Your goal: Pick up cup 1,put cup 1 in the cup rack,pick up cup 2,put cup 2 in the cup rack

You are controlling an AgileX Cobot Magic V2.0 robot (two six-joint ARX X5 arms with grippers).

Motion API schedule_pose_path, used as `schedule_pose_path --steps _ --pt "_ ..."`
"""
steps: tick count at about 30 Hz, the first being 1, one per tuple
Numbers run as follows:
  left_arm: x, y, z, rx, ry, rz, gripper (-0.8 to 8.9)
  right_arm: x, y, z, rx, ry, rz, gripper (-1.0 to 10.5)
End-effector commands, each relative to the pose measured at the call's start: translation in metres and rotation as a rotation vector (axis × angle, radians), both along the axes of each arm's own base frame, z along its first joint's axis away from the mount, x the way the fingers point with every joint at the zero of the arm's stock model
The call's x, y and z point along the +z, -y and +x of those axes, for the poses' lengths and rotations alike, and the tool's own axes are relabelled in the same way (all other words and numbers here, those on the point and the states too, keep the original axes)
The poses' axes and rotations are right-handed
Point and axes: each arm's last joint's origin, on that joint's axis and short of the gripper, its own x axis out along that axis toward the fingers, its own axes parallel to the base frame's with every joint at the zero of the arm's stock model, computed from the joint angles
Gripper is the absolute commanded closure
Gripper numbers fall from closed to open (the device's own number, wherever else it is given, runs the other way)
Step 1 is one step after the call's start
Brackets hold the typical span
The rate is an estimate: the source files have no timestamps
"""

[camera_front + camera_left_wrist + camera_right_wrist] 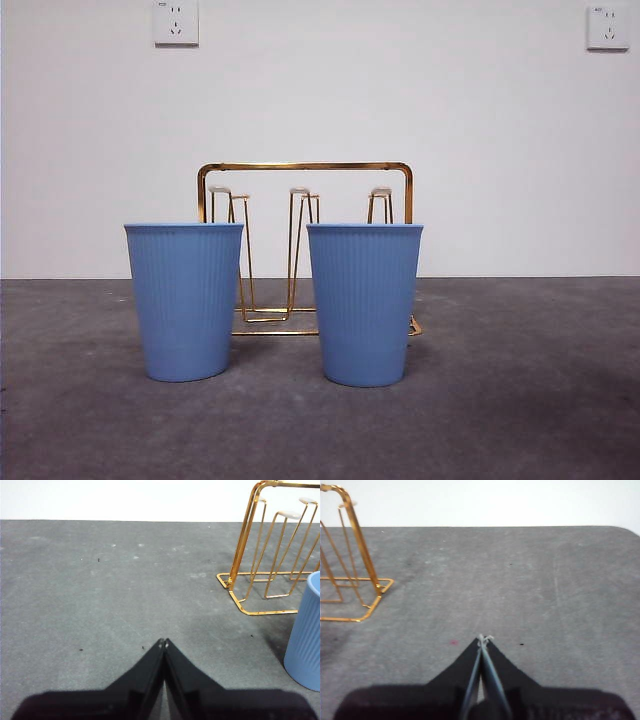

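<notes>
On the grey desk (520, 420) the gold cup rack (305, 168) stands at twelve o'clock behind two upright blue cups, left cup (185, 300) and right cup (364, 305) (both untouched), which crowd its thin pegs, so a reach could knock one over while the left gripper (163, 642) and right gripper (481, 639) wait with jaws closed, empty.

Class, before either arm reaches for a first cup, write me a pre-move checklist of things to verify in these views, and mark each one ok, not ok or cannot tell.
1. Both cups upright on the table: left blue cup and right blue cup stand mouth up. ok
2. Cup rack upright, its three peg loops bare. ok
3. Left gripper holds nothing: jaws shut, empty. ok
4. Right gripper holds nothing: jaws shut, empty. ok
5. Jaws opened ready to take a cup: both are shut. not ok
6. Cups empty inside: no view looks into them. cannot tell
</notes>
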Motion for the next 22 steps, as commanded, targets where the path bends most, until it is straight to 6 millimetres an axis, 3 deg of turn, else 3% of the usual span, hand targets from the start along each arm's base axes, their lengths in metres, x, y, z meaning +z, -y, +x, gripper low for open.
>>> schedule_pose_path --steps 1,5,11,22 --pt "-0.002 0.000 0.000 0.011 -0.007 -0.047 8.18 -0.002 0.000 0.000 -0.004 -0.005 0.105 9.5" --pt "0.005 0.001 -0.001 -0.005 -0.013 -0.135 8.20 0.006 -0.001 0.001 0.007 0.051 0.237 9.6" --pt "0.039 0.001 -0.008 -0.019 -0.029 -0.180 8.20 0.039 -0.002 -0.004 0.024 0.108 0.333 9.6" --pt "0.123 0.007 -0.020 -0.224 -0.114 -0.213 8.20 0.140 -0.006 -0.009 0.177 -0.009 0.275 9.6"
